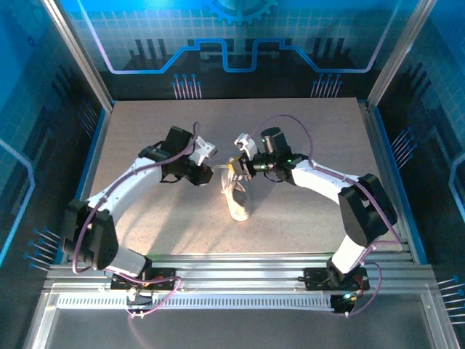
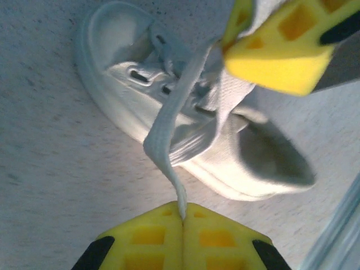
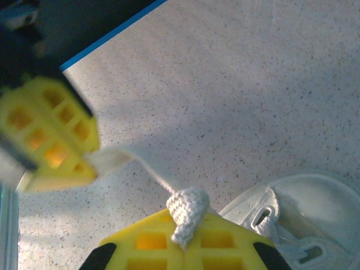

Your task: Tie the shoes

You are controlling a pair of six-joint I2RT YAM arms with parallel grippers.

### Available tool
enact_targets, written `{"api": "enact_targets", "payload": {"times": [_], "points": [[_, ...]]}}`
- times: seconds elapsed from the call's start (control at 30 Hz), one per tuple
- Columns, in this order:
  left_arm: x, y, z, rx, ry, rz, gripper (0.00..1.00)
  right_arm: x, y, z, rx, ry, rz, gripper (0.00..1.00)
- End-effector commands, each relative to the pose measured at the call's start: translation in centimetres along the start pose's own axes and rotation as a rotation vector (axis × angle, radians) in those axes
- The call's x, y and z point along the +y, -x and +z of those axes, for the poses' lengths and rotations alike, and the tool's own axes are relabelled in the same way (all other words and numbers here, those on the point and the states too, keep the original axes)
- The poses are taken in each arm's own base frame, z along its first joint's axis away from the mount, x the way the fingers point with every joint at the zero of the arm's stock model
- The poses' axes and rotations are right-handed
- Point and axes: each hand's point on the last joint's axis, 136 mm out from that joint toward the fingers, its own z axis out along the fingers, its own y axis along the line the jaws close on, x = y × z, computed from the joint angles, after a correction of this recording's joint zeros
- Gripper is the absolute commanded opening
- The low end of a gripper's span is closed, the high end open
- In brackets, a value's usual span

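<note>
A small white shoe (image 1: 237,203) lies on its sole on a speckled table (image 1: 312,116), just below and between two pairs of jaws that face each other over it. Its long axis runs from the far side of the table towards the arm bases, slightly slanted, crossways to the line between the jaws. The far part of the shoe sits under the jaws and the rest reaches out nearer the bases.

In the left wrist view the shoe lies just beyond the left jaws. The rounded end with the eyelets is up and to the left; the dark foot opening is to the right, so the toe seems to point away from the bases.

The left gripper (image 2: 181,224) has its yellow pads pressed together on a thin flat white lace (image 2: 169,140); the lace rises from the pinch, bends over the side of the shoe and climbs towards the other gripper's pad.

The right gripper (image 3: 184,233) is likewise closed, pinching a bunched knob of the same woven lace at its tips; from there a flat strand runs off to the left gripper's pad, clear of the table. In this view the shoe sits just right of the right jaws, eyelets nearest them.

The two grippers are near each other, not touching.
</note>
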Motion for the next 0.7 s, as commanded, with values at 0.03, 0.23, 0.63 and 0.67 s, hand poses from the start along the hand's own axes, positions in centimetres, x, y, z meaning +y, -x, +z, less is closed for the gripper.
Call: {"api": "enact_targets", "payload": {"times": [0.03, 0.23, 0.63, 0.67], "points": [[-3.4, -0.8, 2.6, -0.062, -0.094, -0.473, 0.0, -0.7, 0.5, 0.0, 0.003, -0.022, 0.073, 0.0], [-7.4, -0.8, 4.6, -0.088, -0.12, -0.592, 0.0, -0.7, 0.7, 0.4, 0.029, -0.01, 0.096, 0.0], [-11.0, 3.7, 7.2, -0.269, -0.245, -0.488, 0.08, -0.2, 0.8, 1.0, 0.058, 0.045, 0.133, 0.0], [-11.4, 3.9, 7.4, -0.279, -0.256, -0.465, 0.11, -0.2, 0.8, 1.0, 0.06, 0.044, 0.136, 0.0]]}}
